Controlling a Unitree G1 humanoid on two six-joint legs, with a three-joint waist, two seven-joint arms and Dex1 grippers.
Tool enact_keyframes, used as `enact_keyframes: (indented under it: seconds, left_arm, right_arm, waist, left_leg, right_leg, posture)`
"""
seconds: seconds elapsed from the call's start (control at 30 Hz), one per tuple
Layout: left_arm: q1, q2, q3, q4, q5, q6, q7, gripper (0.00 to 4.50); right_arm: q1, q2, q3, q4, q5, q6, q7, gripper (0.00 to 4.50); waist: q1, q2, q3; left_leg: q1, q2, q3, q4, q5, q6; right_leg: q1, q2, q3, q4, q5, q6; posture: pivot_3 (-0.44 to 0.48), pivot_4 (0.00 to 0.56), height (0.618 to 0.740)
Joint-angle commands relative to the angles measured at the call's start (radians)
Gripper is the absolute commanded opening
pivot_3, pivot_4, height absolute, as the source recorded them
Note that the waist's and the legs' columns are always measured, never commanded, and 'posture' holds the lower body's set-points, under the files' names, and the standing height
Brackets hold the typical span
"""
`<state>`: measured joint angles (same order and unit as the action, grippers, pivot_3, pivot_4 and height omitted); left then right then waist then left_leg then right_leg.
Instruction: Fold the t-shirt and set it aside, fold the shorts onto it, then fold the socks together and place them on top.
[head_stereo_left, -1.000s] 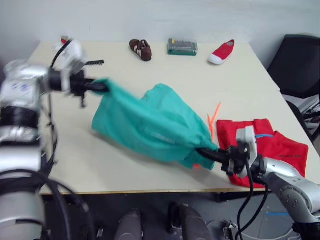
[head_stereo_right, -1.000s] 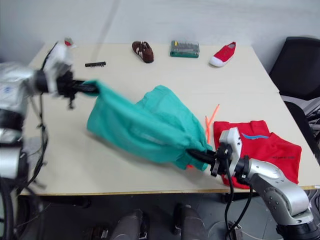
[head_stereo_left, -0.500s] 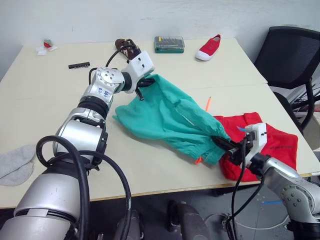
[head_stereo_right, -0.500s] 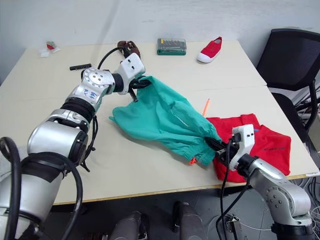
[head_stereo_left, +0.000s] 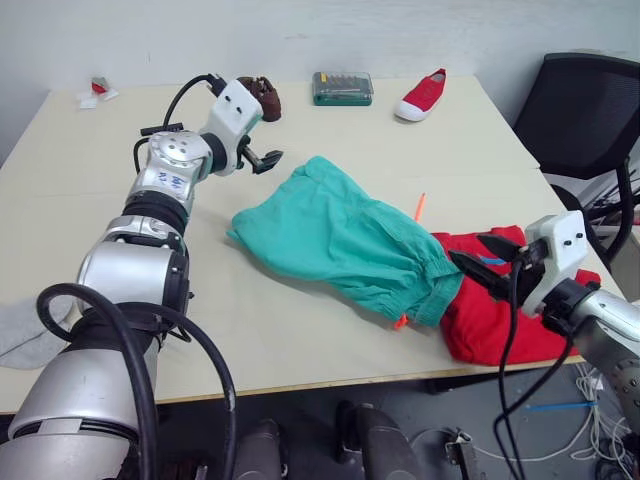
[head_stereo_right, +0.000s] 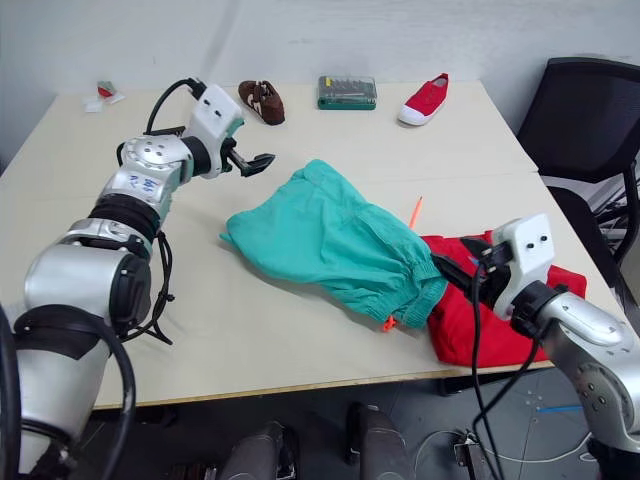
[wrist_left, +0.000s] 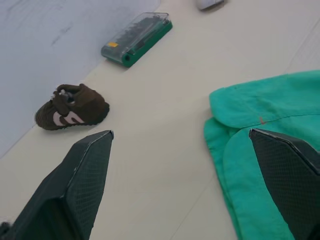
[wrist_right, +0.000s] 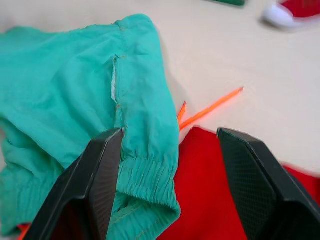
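Observation:
The teal-green shorts (head_stereo_left: 340, 240) lie folded across the middle of the table. Their gathered waistband rests over the near left edge of the red t-shirt (head_stereo_left: 505, 325), which lies folded at the table's right front. An orange drawstring (wrist_right: 210, 107) pokes out beside the waistband. My left gripper (head_stereo_left: 262, 158) hovers open just off the shorts' far left corner, holding nothing. My right gripper (head_stereo_left: 480, 265) is open above the t-shirt, its fingers pointing at the waistband. A grey sock (head_stereo_left: 18, 330) lies at the table's left front edge.
Along the far edge sit a brown shoe (head_stereo_left: 262, 95), a green tool case (head_stereo_left: 342, 87) and a small red shoe (head_stereo_left: 420, 95). A black chair (head_stereo_left: 585, 120) stands to the right of the table. Bare tabletop (head_stereo_left: 250, 330) lies in front of the shorts.
Both grippers have let go of the shorts and opened. The shorts now lie flat partly on the t-shirt. The left gripper pulled away to the left, the right one back to the right.

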<state>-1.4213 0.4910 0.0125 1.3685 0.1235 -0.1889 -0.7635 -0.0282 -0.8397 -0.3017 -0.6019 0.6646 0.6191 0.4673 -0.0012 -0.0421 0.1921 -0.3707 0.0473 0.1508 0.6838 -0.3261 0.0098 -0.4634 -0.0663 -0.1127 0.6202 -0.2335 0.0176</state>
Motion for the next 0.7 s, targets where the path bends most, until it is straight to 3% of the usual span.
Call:
enact_keyframes:
  seconds: [0.03, 0.13, 0.2, 0.3, 0.4, 0.7]
  left_arm:
    - [0.058, 0.071, -0.002, -0.099, -0.043, -0.105, -0.348, 4.5]
    - [0.181, 0.158, -0.047, -0.185, -0.032, -0.2, -0.569, 4.5]
    - [0.265, 0.209, -0.086, -0.239, -0.007, -0.284, -0.631, 4.5]
    - [0.329, 0.238, -0.123, -0.275, 0.023, -0.373, -0.616, 4.5]
    - [0.347, 0.226, -0.147, -0.278, 0.044, -0.423, -0.559, 4.5]
    - [0.308, 0.136, -0.25, -0.197, 0.216, -0.52, -0.18, 4.5]
  right_arm:
    - [-0.003, -0.042, 0.085, -0.119, -0.07, -0.047, 0.066, 3.4]
    - [-0.049, -0.046, 0.252, -0.178, -0.158, -0.034, 0.07, 4.35]
    - [-0.085, -0.029, 0.363, -0.192, -0.226, -0.001, 0.04, 4.47]
    - [-0.117, -0.028, 0.481, -0.176, -0.34, 0.021, 0.021, 4.47]
    - [-0.141, -0.031, 0.564, -0.14, -0.441, 0.036, 0.016, 4.47]
    - [-0.194, -0.008, 0.701, 0.012, -0.753, -0.067, -0.002, 4.47]
  waist:
    - [-0.004, 0.0, 0.0]
    - [-0.01, 0.001, 0.0]
    - [-0.025, 0.001, 0.0]
    - [-0.021, 0.001, 0.0]
    - [0.003, 0.0, -0.001]
    - [0.022, 0.0, -0.001]
  left_leg:
    - [0.0, 0.0, 0.0, 0.0, 0.0, 0.0]
    - [0.003, 0.001, 0.003, 0.0, -0.001, -0.002]
    - [0.004, 0.002, 0.003, 0.0, 0.0, -0.003]
    - [0.002, 0.004, 0.001, 0.001, 0.0, -0.004]
    - [0.0, 0.002, -0.001, 0.002, 0.0, -0.003]
    - [-0.001, -0.001, 0.002, 0.007, -0.003, 0.005]
  right_leg:
    - [0.0, 0.0, 0.0, 0.0, 0.0, 0.0]
    - [0.0, 0.003, 0.003, 0.001, -0.001, -0.002]
    - [0.0, 0.003, 0.005, 0.003, -0.002, -0.003]
    - [-0.001, 0.002, 0.005, 0.004, -0.003, -0.004]
    - [-0.002, 0.002, 0.003, 0.004, -0.002, -0.004]
    - [0.0, -0.009, 0.001, 0.003, 0.0, 0.0]
  posture:
    - [0.0, 0.15, 0.74]
    - [0.0, 0.15, 0.74]
    - [0.0, 0.15, 0.74]
    - [0.0, 0.15, 0.74]
    - [0.0, 0.15, 0.74]
    - [0.0, 0.15, 0.74]
